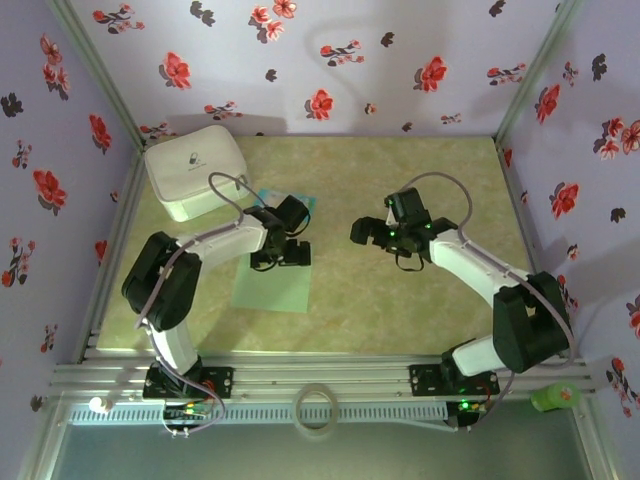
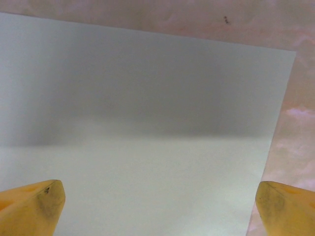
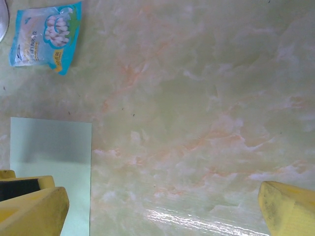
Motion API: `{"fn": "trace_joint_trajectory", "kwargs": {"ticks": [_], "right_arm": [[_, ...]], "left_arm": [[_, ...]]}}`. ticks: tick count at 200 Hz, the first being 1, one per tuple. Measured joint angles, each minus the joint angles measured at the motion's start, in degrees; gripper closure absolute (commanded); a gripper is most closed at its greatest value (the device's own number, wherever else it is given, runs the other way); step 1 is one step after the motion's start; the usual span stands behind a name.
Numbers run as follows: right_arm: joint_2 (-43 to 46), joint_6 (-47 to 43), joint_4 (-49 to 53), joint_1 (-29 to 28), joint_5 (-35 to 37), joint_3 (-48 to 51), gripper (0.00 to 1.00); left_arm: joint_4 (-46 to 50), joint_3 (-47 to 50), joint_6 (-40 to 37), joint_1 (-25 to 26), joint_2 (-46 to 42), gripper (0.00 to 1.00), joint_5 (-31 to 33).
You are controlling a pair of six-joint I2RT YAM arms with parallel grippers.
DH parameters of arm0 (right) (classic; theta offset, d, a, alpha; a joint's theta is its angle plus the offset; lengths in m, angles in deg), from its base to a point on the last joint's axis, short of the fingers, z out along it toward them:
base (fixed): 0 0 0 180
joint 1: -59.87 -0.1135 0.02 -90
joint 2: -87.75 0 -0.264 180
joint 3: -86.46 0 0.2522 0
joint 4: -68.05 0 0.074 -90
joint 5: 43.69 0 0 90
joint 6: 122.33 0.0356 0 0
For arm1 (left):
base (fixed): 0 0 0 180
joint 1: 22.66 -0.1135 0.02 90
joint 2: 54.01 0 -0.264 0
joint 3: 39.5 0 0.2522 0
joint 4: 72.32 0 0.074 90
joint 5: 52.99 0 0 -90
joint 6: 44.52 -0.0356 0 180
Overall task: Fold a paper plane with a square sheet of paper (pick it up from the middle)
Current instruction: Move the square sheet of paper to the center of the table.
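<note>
The square sheet of paper [image 1: 272, 288] is seen lying flat and uncreased on the marbled table [image 1: 410, 310], left of centre in the overhead view, its near edge towards the arm bases. The left gripper [image 1: 280, 254] is held directly above the sheet's upper half, pointed down at it. In the left wrist view its yellow fingers [image 2: 34, 206] are spread wide at the lower corners of the frame, and nothing is pinched between them. The pale green sheet [image 2: 147, 123] spans the gap from one finger to the other. That placement is judged to fit the instruction that the paper be picked up from the middle: open jaws straddling the centre could be lowered and closed to raise a ridge.

The right gripper [image 1: 372, 234] is held off the sheet, right of centre in the overhead view, its fingers likewise spread and empty. In the right wrist view only bare table is framed between them, while the sheet's right edge [image 3: 51, 147] appears at lower left. It is judged to be kept clear so that the left arm's approach is not crowded.

A white zipped pouch [image 1: 195, 170] is set at the upper left of the table, and a small blue-and-white packet [image 3: 44, 34] lies just beyond the sheet's far edge. Neither is touched by the arms. No fold has been made, so the task is judged to be at its very start.
</note>
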Motion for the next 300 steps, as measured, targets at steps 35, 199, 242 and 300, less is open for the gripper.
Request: {"fn": "trace_joint_trajectory", "kwargs": {"ticks": [35, 199, 242, 300], "right_arm": [[-0.66, 0.00, 1.05, -0.07, -0.04, -0.02, 0.01], [-7.93, -0.76, 2.82, -0.07, -3.74, -0.37, 0.01], [-9.09, -1.22, 3.28, -0.28, -4.52, -1.57, 0.01], [-10.80, -2.23, 6.67, -1.95, -2.14, -4.04, 0.01]], "left_arm": [[0.85, -1.09, -0.37, 0.04, 0.85, 0.00, -0.48], [3.65, -1.40, -0.57, 0.28, 4.42, 0.00, -1.16], [3.63, -1.40, -0.55, 0.33, 5.38, 0.01, -1.16], [3.63, -1.40, -0.57, 0.37, 5.70, 0.01, -1.16]]}}
